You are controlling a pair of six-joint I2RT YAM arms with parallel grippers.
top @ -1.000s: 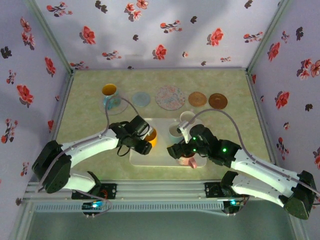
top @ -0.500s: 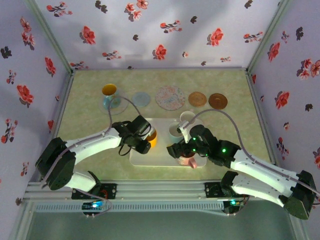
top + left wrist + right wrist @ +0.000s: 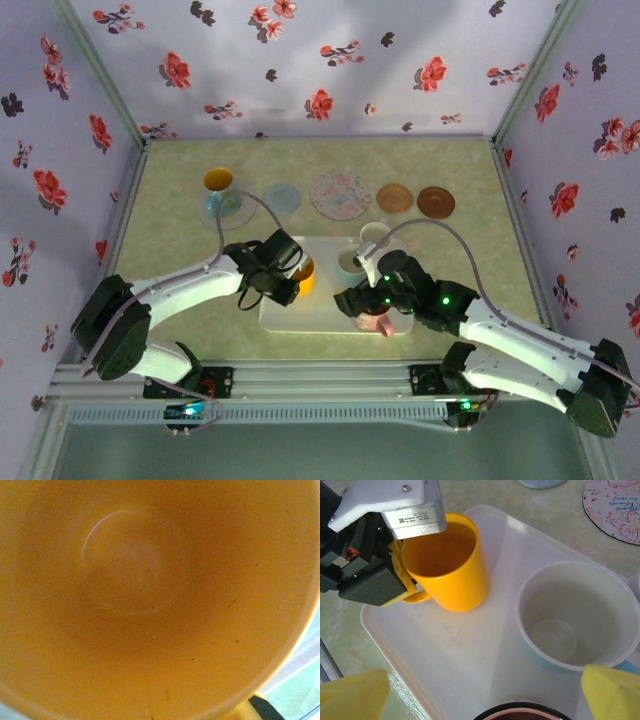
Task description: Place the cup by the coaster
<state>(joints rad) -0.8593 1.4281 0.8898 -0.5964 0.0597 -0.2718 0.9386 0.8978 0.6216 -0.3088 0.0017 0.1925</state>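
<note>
A yellow cup point(image 3: 303, 274) point(image 3: 445, 565) stands at the left end of a white tray point(image 3: 318, 318) point(image 3: 445, 655). My left gripper point(image 3: 288, 281) point(image 3: 400, 580) is shut on the cup's handle, a yellow pad point(image 3: 406, 582) pressed against the rim. The left wrist view looks straight into the cup's inside point(image 3: 135, 565). My right gripper point(image 3: 358, 300) point(image 3: 480, 700) hangs open over the tray's near side, holding nothing. Coasters lie in a row at the back: light blue point(image 3: 282, 197), large patterned point(image 3: 341, 194), two brown point(image 3: 395, 197) point(image 3: 436, 201).
A white cup with a light blue outside point(image 3: 352, 262) point(image 3: 570, 615) stands on the tray, a pink dark-rimmed cup point(image 3: 378, 323) point(image 3: 525, 712) under my right gripper, and a white cup point(image 3: 374, 236) behind. A light blue cup with a yellow inside point(image 3: 219, 181) sits on a clear coaster at the back left.
My left gripper shifted slightly back and closer onto the yellow cup a second ago, then held still. The right arm has stayed put.
</note>
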